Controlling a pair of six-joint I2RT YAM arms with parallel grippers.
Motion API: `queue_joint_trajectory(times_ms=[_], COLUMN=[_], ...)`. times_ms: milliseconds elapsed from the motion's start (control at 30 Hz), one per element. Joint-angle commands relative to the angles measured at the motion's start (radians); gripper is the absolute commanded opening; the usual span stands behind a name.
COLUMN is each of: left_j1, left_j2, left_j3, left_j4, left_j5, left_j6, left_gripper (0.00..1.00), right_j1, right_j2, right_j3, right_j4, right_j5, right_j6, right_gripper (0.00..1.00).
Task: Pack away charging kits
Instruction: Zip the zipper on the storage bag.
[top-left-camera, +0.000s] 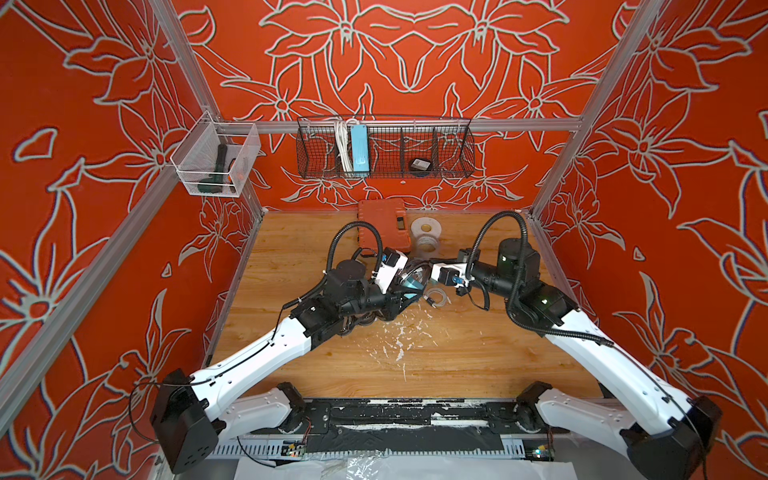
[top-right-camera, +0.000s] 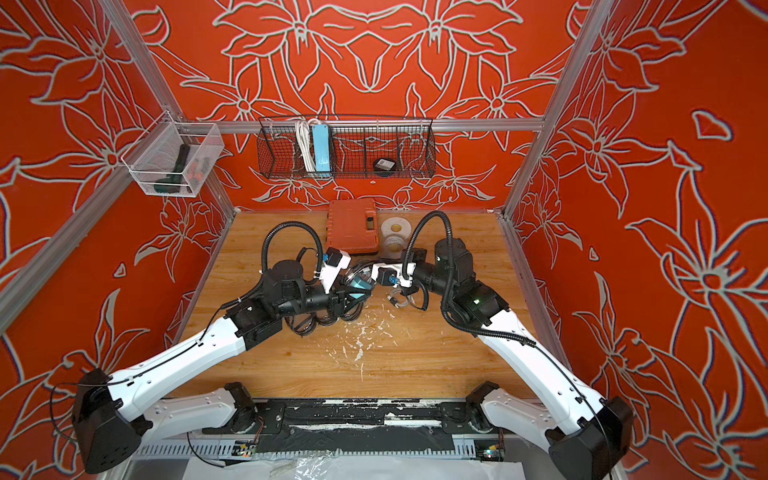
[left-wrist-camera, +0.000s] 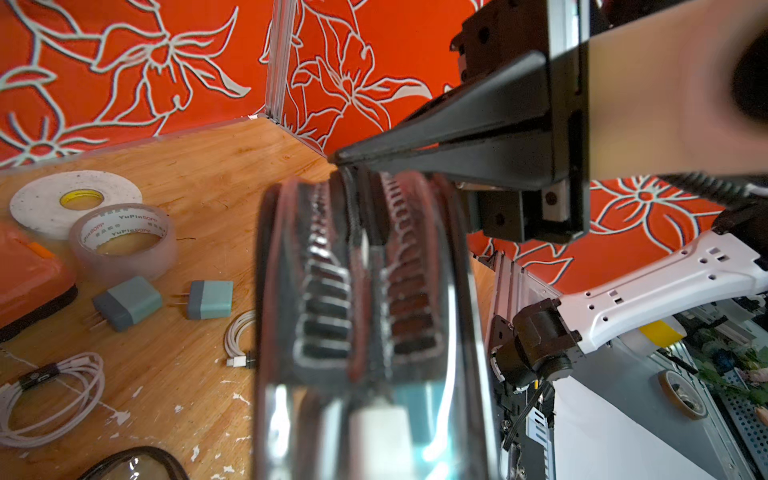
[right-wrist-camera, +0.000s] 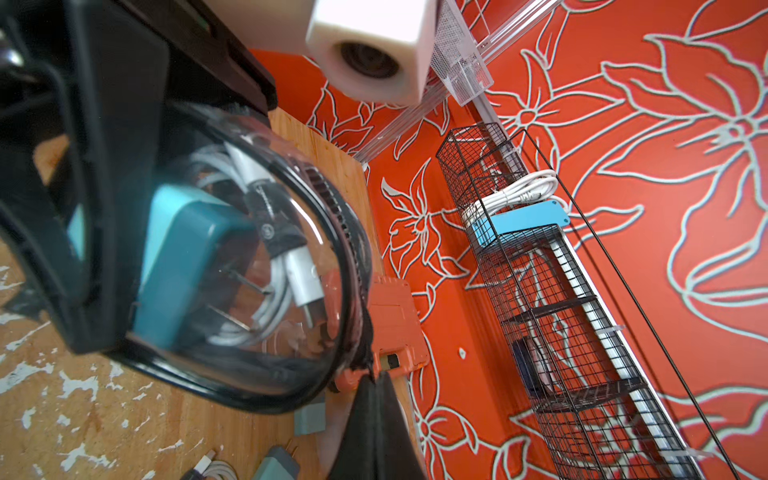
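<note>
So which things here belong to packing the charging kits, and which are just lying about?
Job: oval black-rimmed clear pouch holding a teal plug and white cable; two loose teal cube plugs; two coiled white cables; second clear pouch.
Lying about: orange hard case; white and clear tape rolls; light-blue power strip.

Rear crowded by orange case (top-left-camera: 380, 224), tape rolls (top-left-camera: 426, 232) (front tabletop (top-left-camera: 478, 357) bare).
</note>
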Motion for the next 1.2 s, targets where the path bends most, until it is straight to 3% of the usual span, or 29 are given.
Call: queue_joint_trajectory(times_ms=[0,233,433,733,1033,1167], left_j1=[-0.027,-0.040,-0.056,-0.064,-0.076,-0.076], left_j2=[-0.036,0.011,0.071,0.108,0.110,0.083], left_j3=[-0.038,-0.016,0.005,0.023,0.021,0.013], left_j4=[-0.064,-0.089,-0.124,-0.153,-0.158,-0.124], left_j5=[0.118,0.122,0.090,0.065,0.065,0.096], left_j6=[0.029,0.045,0.064,0.085,0.103,0.107], left_gripper=[0.00,0.00,0.00,0.00,0.00,0.00], right_j1=[-0.065,-0.064,-0.064,-0.050,-0.057,-0.059], right_j2=[-0.007,-0.029,0.024,0.049,0.076,0.036], right_j3=[0.065,0.065,0.143,0.175,0.159,0.135], right_j4=[0.132,0.108,0.023,-0.066,-0.117,-0.136], right_j5=[0.010,-0.161,-0.112,-0.174,0.028,-0.083], right_j6=[0.056,0.057,0.002,-0.125,-0.304,-0.268], right_gripper=[0.00,0.00,0.00,0.00,0.00,0.00])
